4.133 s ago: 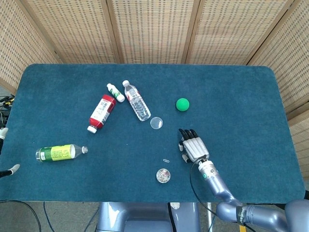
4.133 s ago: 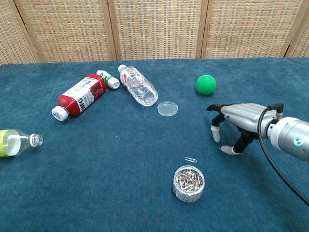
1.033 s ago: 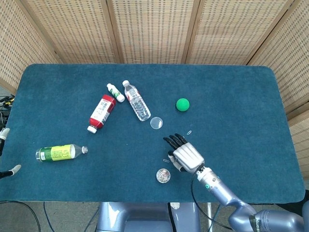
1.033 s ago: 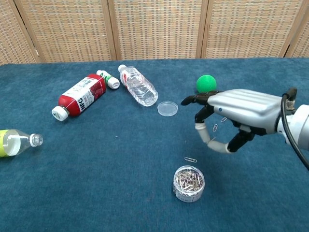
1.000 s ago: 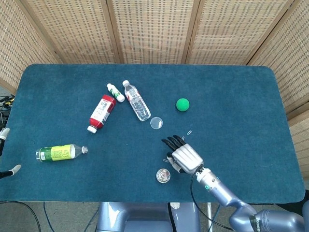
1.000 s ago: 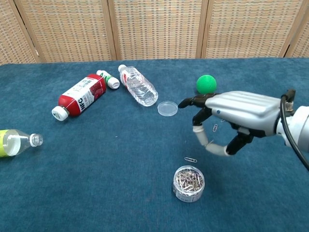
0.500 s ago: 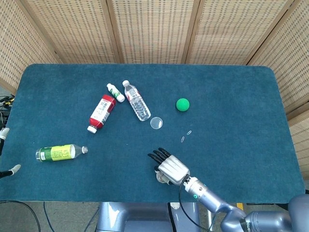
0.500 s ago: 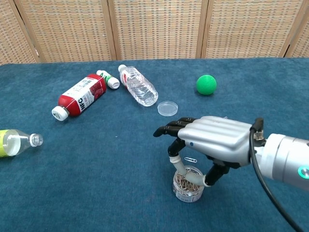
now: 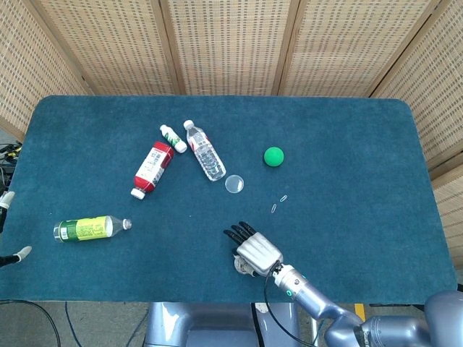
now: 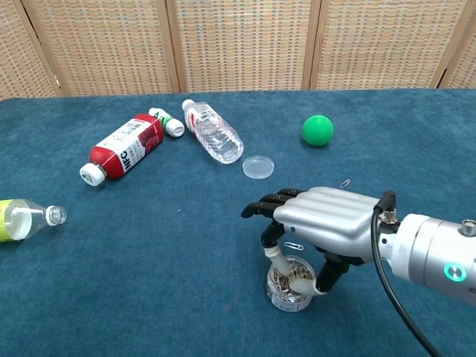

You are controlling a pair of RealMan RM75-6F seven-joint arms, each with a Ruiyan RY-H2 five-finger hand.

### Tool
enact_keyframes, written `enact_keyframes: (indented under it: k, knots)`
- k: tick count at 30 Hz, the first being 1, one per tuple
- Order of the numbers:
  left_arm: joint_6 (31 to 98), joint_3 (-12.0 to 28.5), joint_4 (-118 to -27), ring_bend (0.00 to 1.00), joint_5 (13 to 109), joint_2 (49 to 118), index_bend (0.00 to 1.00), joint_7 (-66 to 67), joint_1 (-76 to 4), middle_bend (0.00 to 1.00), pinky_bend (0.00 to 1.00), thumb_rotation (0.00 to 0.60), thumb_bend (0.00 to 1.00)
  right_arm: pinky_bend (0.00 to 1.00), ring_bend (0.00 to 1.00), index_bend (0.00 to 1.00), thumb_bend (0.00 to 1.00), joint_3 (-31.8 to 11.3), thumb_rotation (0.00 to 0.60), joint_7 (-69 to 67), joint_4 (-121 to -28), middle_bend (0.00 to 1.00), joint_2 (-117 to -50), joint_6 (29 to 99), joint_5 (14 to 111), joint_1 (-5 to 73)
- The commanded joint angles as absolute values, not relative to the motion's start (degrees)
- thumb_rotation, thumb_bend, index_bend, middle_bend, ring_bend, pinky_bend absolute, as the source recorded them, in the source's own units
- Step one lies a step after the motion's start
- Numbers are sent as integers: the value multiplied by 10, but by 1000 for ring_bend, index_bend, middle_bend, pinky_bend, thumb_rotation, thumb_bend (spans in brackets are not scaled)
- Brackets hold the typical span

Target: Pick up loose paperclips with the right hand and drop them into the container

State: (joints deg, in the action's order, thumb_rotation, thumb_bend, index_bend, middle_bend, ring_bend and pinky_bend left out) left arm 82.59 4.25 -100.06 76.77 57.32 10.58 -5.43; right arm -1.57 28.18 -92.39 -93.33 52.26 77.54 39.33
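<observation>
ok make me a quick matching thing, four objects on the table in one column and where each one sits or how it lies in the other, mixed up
1. green ball
2. clear lid
3. container
4. red bottle

a. directly under the right hand
b. on its side, left part of the table
c. alone, far side right of centre
d. flat beside the clear water bottle

Pairs: 1-c, 2-d, 3-a, 4-b
</observation>
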Motion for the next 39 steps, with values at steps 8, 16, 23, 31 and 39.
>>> enact_keyframes:
  k: [8,16,23,31,39]
  knots:
    - [826,42,-1000,0,768,574,0,106,-54,0,0,600,0,49,0,557,260,-21,600,282,-938,66,-927,534,772,392]
    - [827,43,-1000,0,767,572,0,102,-54,0,0,600,0,53,0,557,261,-62,600,260,-958,65,-890,559,765,395]
    - [830,43,-1002,0,768,572,0,103,-52,0,0,600,0,53,0,557,271,-88,600,246,-901,66,-870,553,730,402]
    - [825,47,-999,0,756,575,0,107,-55,0,0,600,0,53,0,557,716,-108,600,246,-815,65,-892,516,664,423]
    - [808,51,-992,0,739,578,0,110,-63,0,0,600,0,53,0,544,934,-107,600,283,-753,66,-919,496,618,441]
